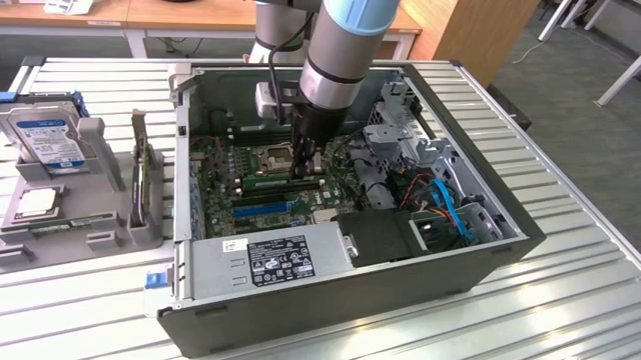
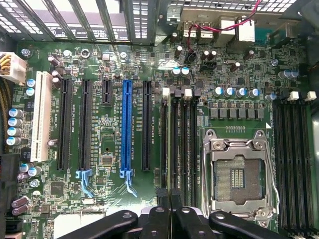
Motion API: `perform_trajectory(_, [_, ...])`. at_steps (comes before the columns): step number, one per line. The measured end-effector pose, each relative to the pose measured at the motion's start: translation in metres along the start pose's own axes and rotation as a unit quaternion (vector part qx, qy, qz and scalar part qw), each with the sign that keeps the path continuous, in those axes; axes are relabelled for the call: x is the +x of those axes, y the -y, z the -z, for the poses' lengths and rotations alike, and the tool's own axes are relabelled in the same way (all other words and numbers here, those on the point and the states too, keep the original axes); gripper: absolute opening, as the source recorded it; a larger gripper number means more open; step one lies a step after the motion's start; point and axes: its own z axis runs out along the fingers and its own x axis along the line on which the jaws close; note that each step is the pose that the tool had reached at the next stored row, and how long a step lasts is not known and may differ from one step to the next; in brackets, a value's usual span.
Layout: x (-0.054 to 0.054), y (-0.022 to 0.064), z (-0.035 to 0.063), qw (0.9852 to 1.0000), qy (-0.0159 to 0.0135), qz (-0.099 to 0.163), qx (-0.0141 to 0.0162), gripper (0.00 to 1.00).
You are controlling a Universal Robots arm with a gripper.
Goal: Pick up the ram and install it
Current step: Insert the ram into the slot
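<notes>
Slatted metal tabletop [image 1: 571, 315] bears an open black computer case [image 1: 300, 322] where the tool [image 2: 169, 198], pinched narrow on the thin green circuit-board ram stick [image 2: 168, 142], holds it edge-up at the black slots [image 2: 187, 144] just beside the silver processor socket [image 2: 238, 174]; it looks light, stiff and fragile, best gripped mid-length by its bare edges.

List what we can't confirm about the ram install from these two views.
- Whether the ram is fully seated: in the exterior view the gripper and arm cover one end, and the wrist view shows it edge-on.
- The slot latch by the fingers: in the wrist view the fingers cover it.
- The text on the power supply label: too small to read in the exterior view.
</notes>
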Motion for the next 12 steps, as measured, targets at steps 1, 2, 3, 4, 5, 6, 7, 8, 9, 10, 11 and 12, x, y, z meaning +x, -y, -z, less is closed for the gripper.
perform_trajectory(1, [0.0,0.0,0.0,1.0,0.0,0.0,0.0,0.12])
perform_trajectory(2, [0.0,0.0,0.0,1.0,0.0,0.0,0.0,0.12])
perform_trajectory(3, [0.0001,0.0,0.0,1.0,0.0,0.0,0.0,0.12])
perform_trajectory(4, [0.0003,0.0,0.0004,1.0,0.0001,0.0,0.0,0.12])
perform_trajectory(5, [0.0004,0.0,0.0005,1.0,0.0001,0.0,0.0,0.12])
perform_trajectory(6, [0.0005,-0.0001,0.0006,1.0,0.0,0.0,0.0,0.12])
perform_trajectory(7, [0.0006,0.0,0.0006,1.0,-0.0001,0.0,0.0,0.12])
perform_trajectory(8, [0.0006,-0.0001,0.0006,1.0,0.0,0.0,0.0,0.12])
perform_trajectory(9, [0.0007,0.0,0.0006,1.0,0.0,0.0,0.0,0.12])
perform_trajectory(10, [0.0007,0.0,0.0006,1.0,0.0,0.0,0.0,0.12])
perform_trajectory(11, [0.0007,0.0,0.0005,1.0,0.0,0.0,0.0,0.12])
perform_trajectory(12, [0.0008,0.0,0.0004,1.0,-0.0001,0.0,0.0,0.12])
